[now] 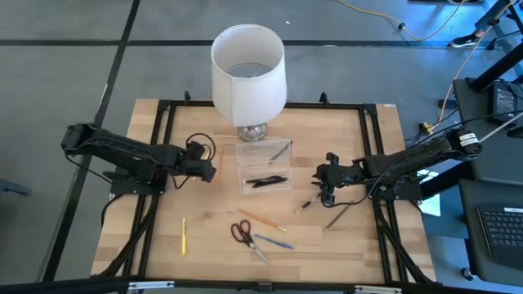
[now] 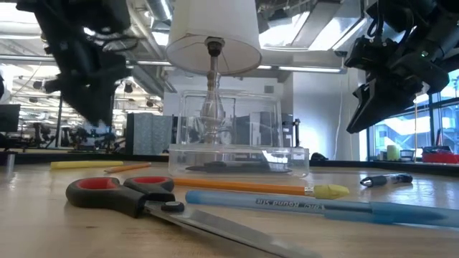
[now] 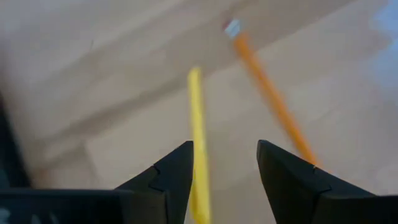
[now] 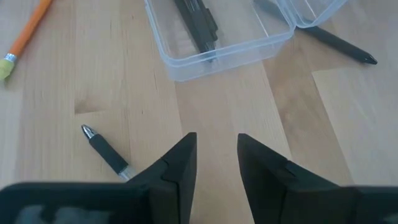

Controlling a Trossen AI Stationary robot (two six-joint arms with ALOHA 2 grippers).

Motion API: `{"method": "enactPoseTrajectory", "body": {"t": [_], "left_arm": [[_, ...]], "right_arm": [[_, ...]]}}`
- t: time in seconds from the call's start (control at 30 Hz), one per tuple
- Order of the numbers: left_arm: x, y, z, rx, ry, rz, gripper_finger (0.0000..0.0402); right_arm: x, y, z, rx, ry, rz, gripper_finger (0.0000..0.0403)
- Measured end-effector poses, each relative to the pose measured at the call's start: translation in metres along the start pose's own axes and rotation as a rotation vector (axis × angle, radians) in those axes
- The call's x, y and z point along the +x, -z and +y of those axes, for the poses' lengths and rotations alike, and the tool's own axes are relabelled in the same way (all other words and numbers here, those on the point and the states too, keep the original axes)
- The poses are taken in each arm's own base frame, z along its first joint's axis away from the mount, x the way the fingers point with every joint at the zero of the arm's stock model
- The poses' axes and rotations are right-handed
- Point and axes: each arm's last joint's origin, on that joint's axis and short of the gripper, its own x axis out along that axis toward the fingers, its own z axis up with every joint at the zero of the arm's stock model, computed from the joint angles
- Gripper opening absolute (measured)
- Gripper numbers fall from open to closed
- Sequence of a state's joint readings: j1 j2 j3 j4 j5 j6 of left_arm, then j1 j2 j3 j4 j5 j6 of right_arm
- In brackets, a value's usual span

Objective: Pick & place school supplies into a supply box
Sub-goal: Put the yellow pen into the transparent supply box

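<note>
Pens and pencils lie scattered on the wooden counter (image 1: 163,253) around the clear supply box (image 1: 263,166), which sits open near the middle, just in front of a white lamp (image 1: 248,67), with dark pens already inside. The left tool (image 3: 224,163) hovers beside the box's left edge, jaws parted with nothing between them; in the left wrist view a yellow pencil (image 3: 196,118) and an orange pencil (image 3: 270,96) lie on the wood beyond its fingers. The right tool (image 4: 216,152) waits to the right of the box, jaws narrowly apart and empty, a short dark pen (image 4: 104,151) just beside them.

To do this step well, I judge the left tool should centre one pencil between its fingers, come down square across the shaft, and close only once both pads straddle it.

Scissors (image 1: 243,234) with red-and-black handles, a blue pen (image 1: 274,242) and another orange pencil (image 1: 261,219) lie at the near edge, thin and flat.
</note>
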State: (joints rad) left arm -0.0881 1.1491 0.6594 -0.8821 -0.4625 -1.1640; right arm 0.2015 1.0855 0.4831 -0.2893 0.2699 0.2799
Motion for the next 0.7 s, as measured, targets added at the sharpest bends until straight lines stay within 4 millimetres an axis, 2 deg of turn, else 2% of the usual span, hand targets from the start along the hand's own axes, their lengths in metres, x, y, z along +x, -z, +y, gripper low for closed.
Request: {"method": "enactPoseTrajectory", "body": {"t": [0.3, 0.7], "left_arm": [[0.022, 0.005, -0.007, -0.043, -0.094, 0.149, 0.0145], [0.054, 0.013, -0.012, -0.114, -0.226, 0.339, 0.0144]], "right_arm": [[0.000, 0.000, 0.000, 0.000, 0.000, -0.001, 0.0120], [0.000, 0.000, 0.000, 0.000, 0.000, -0.001, 0.0120]]}}
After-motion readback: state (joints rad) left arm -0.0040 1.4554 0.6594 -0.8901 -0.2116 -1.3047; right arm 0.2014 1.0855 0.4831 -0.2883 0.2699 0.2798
